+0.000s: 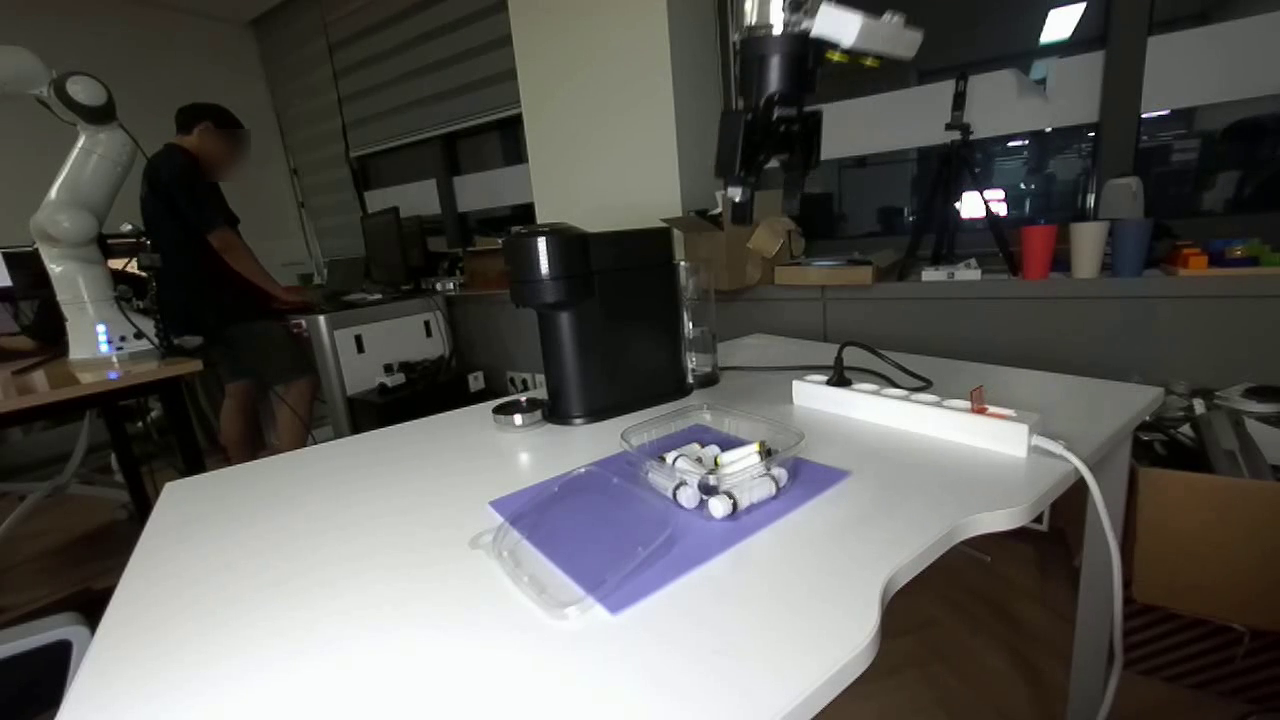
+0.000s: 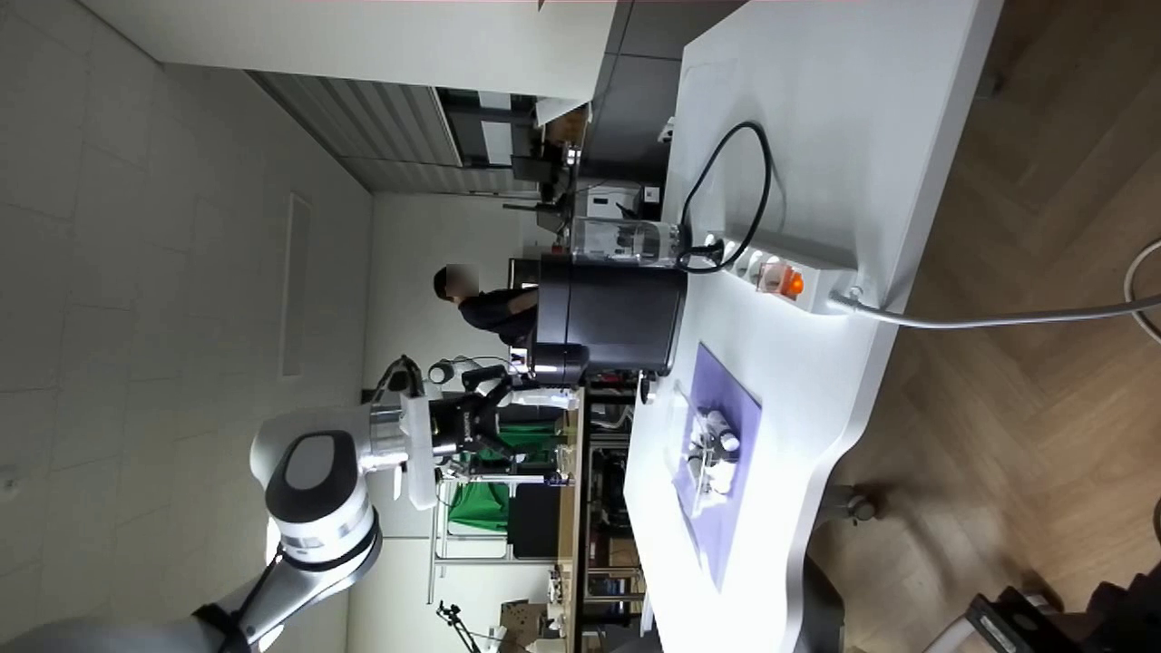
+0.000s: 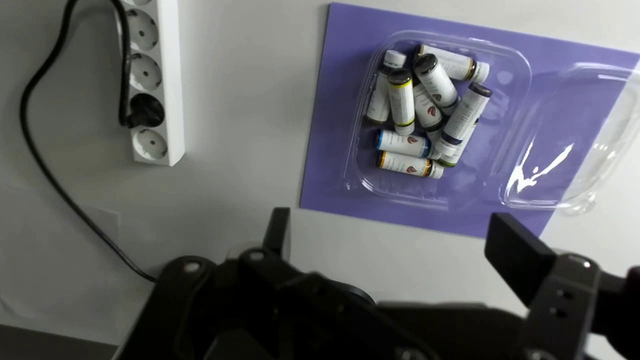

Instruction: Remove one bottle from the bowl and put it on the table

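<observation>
The tool (image 3: 391, 225) was hanging way up over the bench (image 1: 350, 580), well above the tub, with its two black fingers (image 3: 517, 255) spread wide apart. The bottles (image 3: 402, 143) (all the ones I could spot, anyway) were in the clear plastic tub (image 3: 502, 117), just kind of lying there at all angles. White labels, coloured rings in yellow, blue, orange and green, and a bunch of white caps showing. Some overlapped enough that I couldn't get a solid count.

The tub sat upright on a purple mat (image 1: 700, 540), and a clear plastic lid (image 1: 590, 530) lay just beside it, partly on the mat and partly past its edge on the bench. Couldn't tell whether lid and tub touched.

Behind the tub in an exterior view stood a black coffee machine (image 1: 620, 320) with a clear water tank (image 1: 700, 330), plus a little round silver dish (image 1: 519, 413) right by its base. A white power strip (image 1: 915, 415) lay off to one side, apart from the mat, with a black plug (image 3: 148, 110) in one socket. Way back, a guy in a dark T-shirt (image 1: 205, 220) stood near another white robot arm (image 1: 75, 225)
</observation>
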Motion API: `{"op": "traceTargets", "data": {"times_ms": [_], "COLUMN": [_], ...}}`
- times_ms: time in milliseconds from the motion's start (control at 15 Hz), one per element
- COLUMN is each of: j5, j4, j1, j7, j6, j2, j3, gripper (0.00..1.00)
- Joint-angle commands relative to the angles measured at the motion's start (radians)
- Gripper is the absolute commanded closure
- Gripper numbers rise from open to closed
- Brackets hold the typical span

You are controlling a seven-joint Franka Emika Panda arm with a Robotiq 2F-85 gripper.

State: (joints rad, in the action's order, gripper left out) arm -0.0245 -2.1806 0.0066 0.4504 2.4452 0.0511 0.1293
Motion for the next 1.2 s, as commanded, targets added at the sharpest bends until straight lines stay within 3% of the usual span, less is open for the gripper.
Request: {"op": "traceTargets", "data": {"times_ms": [0, 200, 267, 1000, 1133], "j5": [-0.095, -0.08, -0.067, -0.067, -0.055], "j4": [0.121, 0.152, 0.095, 0.136, 0.133], "j1": [-0.032, -0.044, -0.053, -0.06, -0.047], "j7": [-0.093, -0.234, -0.159, -0.207, -0.235], "j6": [-0.035, -0.073, -0.015, -0.047, -0.011], "j2": [0.168, 0.247, 0.206, 0.252, 0.286], "j3": [-0.05, -0.059, -0.076, -0.076, -0.086], "gripper": [0.0, 0.0, 0.0, 0.0, 0.0]}}
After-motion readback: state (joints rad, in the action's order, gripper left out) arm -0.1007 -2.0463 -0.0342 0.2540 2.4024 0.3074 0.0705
